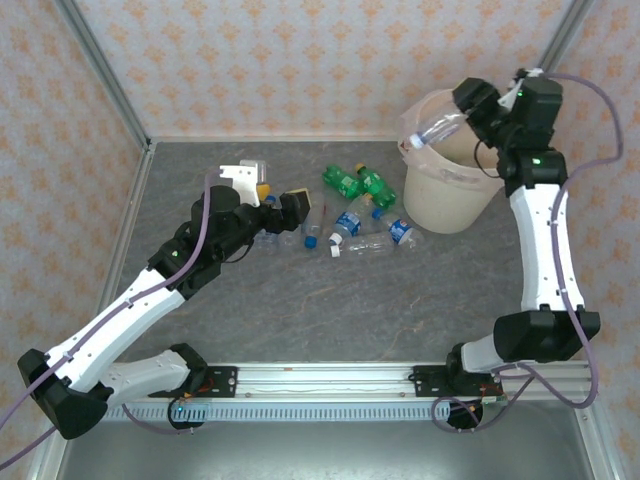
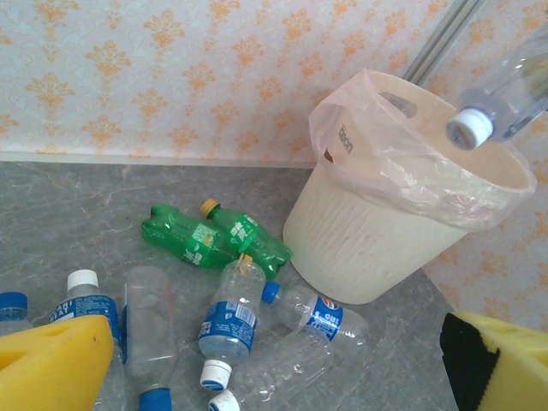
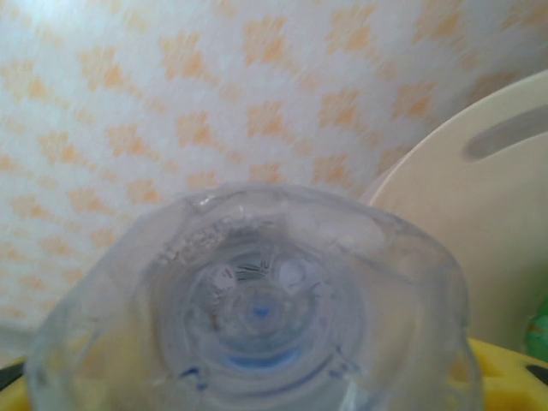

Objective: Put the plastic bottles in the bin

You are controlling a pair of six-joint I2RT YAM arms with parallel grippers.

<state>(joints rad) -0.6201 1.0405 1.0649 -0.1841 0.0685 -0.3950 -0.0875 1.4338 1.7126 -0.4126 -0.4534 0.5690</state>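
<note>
Right tool (image 1: 465,115) clamped on clear bottle (image 1: 438,128) above bin (image 1: 450,205); left tool (image 2: 274,377) fingers apart. Bottle likely light, thin-walled, crushable, slippery; mid-body hold suits.

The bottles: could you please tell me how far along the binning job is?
Done: unclear, since the inside of the bin is hard to see. In hand: the right gripper holds a clear bottle over the rim. Left: two green bottles and several clear bottles lie on the table; the left gripper is open over them.
</note>
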